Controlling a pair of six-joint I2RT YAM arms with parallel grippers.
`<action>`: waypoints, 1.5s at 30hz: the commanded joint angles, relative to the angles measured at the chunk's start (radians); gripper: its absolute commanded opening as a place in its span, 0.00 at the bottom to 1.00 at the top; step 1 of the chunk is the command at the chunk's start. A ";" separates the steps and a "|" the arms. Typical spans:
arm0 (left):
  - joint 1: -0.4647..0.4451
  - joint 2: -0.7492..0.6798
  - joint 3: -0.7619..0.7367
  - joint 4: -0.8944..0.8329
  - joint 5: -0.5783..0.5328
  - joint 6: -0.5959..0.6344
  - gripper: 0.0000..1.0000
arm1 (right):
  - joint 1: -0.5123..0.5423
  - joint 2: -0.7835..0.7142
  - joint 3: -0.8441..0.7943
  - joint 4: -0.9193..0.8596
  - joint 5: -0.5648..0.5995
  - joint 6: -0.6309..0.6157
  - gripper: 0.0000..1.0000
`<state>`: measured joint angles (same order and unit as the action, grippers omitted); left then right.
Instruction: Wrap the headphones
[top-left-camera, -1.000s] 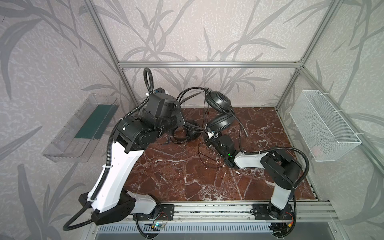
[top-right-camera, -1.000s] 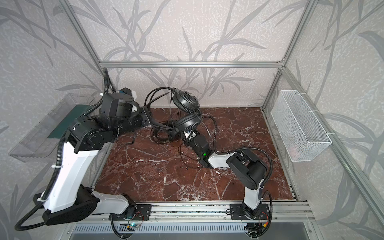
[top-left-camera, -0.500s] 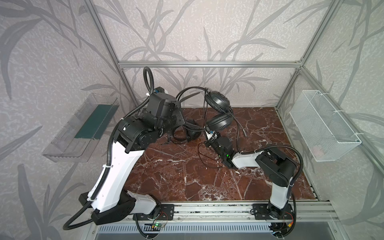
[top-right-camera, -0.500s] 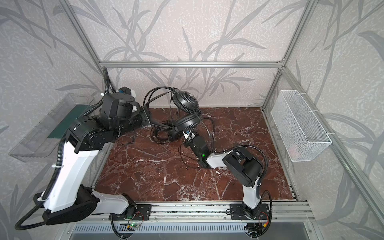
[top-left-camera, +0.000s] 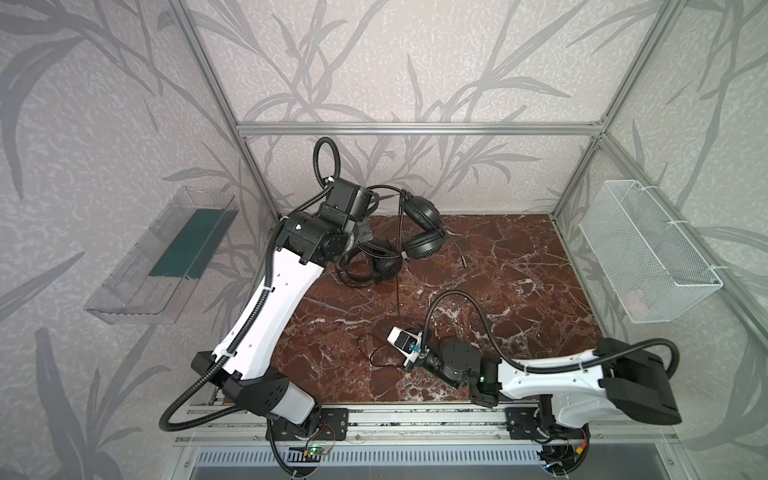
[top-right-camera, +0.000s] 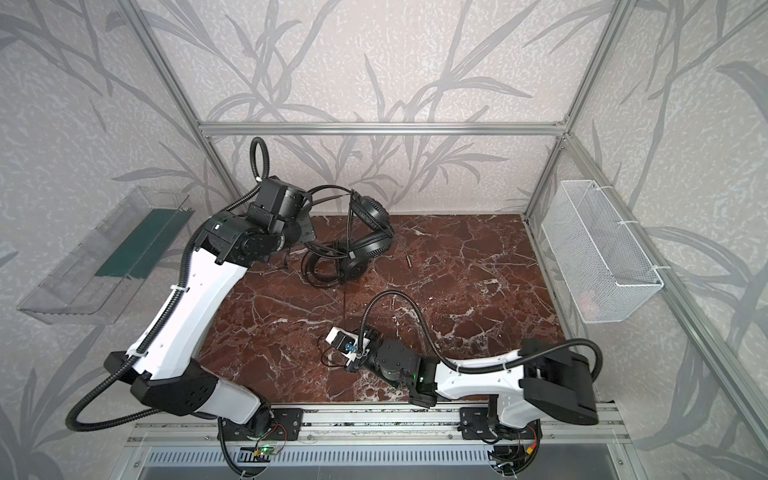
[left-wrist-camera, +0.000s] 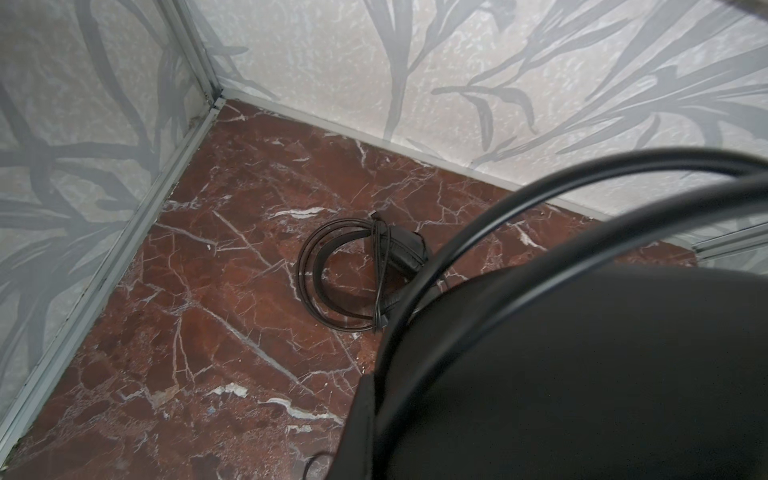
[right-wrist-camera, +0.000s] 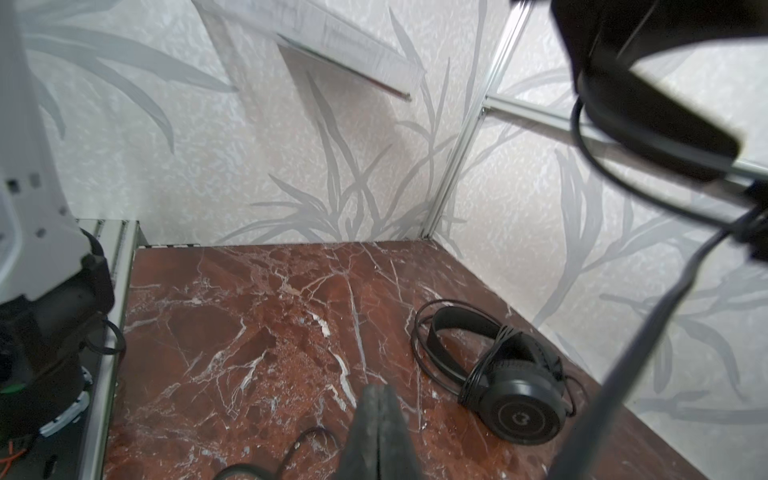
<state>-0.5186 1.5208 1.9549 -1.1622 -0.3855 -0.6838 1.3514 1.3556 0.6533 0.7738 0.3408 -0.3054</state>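
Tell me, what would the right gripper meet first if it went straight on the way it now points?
Probably bare marble floor. The shut right gripper points between the left arm's base and the wrapped headphones lying aside; depth is unclear.

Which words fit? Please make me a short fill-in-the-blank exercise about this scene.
1. The raised headset hangs from the ___ arm.
2. The right claw is ___ (open or shut).
3. In both top views, the wire basket hangs on the ___ wall.

Missing words: left; shut; right
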 joint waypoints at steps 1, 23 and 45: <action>0.010 0.002 -0.029 0.151 -0.057 -0.060 0.00 | 0.023 -0.110 0.085 -0.333 -0.002 -0.005 0.00; 0.006 -0.132 -0.486 0.213 -0.029 -0.036 0.00 | -0.116 -0.099 0.447 -0.654 0.323 -0.763 0.00; -0.021 -0.174 -0.619 0.229 0.066 0.011 0.00 | -0.322 -0.006 0.608 -0.434 0.221 -0.793 0.13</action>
<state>-0.5396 1.3952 1.3533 -0.9615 -0.3027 -0.6724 1.0698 1.3640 1.1828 0.1875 0.5922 -1.1740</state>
